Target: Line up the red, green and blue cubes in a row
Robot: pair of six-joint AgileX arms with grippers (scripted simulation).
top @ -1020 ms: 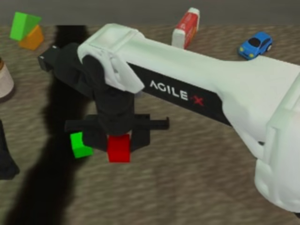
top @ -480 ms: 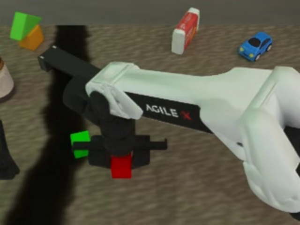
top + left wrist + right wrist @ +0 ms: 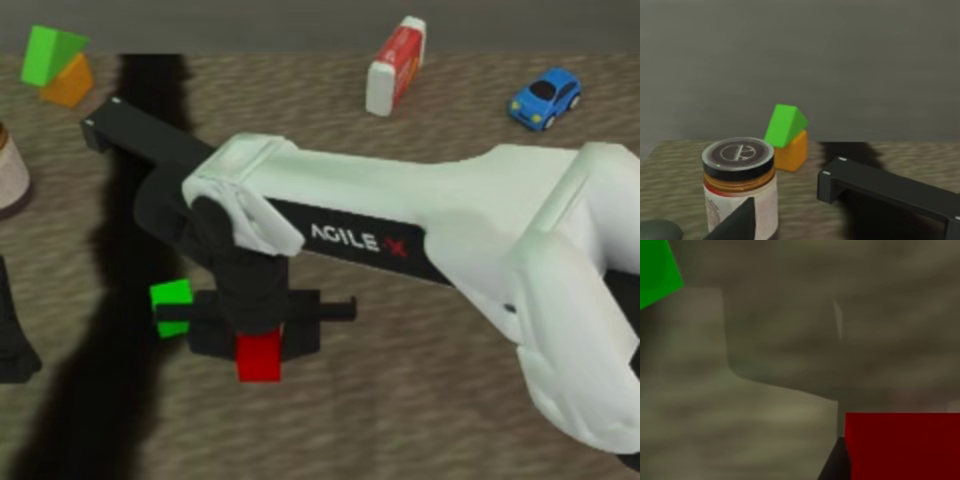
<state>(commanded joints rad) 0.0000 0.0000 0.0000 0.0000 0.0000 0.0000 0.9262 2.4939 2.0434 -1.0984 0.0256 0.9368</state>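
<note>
My right arm reaches across the table from the right. Its gripper (image 3: pixel 257 345) is shut on the red cube (image 3: pixel 258 360), which fills a corner of the right wrist view (image 3: pixel 902 445) beside one dark finger (image 3: pixel 836 465). The green cube (image 3: pixel 172 303) rests on the table just left of the gripper, a small gap away, and shows at the edge of the right wrist view (image 3: pixel 655 270). The blue cube is out of view. My left arm (image 3: pixel 10 345) stays parked at the left edge.
A green wedge (image 3: pixel 45 52) leans on an orange block (image 3: pixel 70 82) at the back left. A jar (image 3: pixel 740 185) stands at the left edge, a red and white box (image 3: pixel 395 60) at the back, a blue toy car (image 3: pixel 545 97) at the back right.
My right gripper carried the red cube toward the table's front, ending slightly ahead of the green cube; over the last half second it has held still.
</note>
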